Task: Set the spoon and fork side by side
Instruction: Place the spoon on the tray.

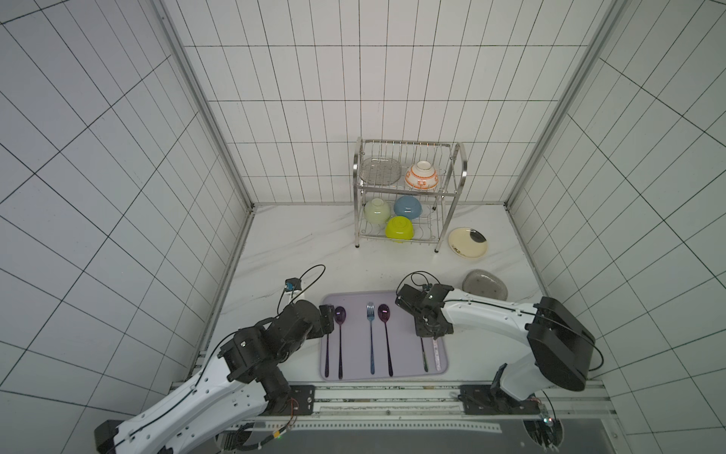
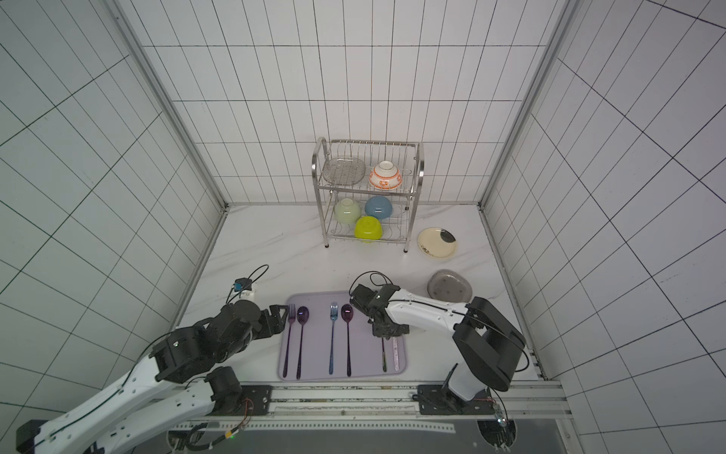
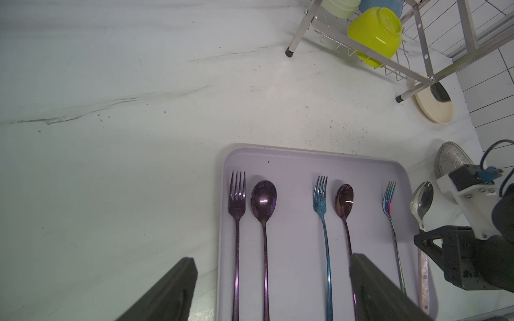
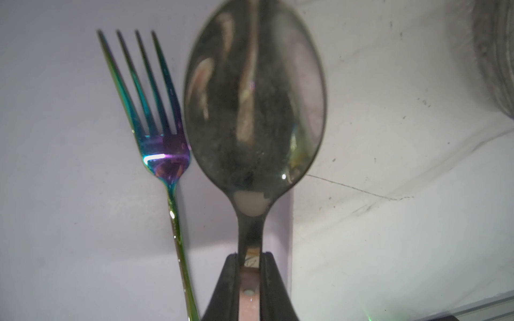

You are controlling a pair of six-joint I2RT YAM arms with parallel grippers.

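Marble table (image 1: 314, 255), with a lavender tray (image 1: 355, 353) at its near edge bearing two other fork-and-spoon pairs (image 1: 371, 314). Left gripper (image 3: 272, 261): fingers spread wide, holding nothing, at the tray's left end. Right gripper (image 4: 250, 258): clamped on the handle of the silver spoon (image 4: 254, 97), which runs along the tray's right rim, just beside and parallel to the iridescent fork (image 4: 164, 155).
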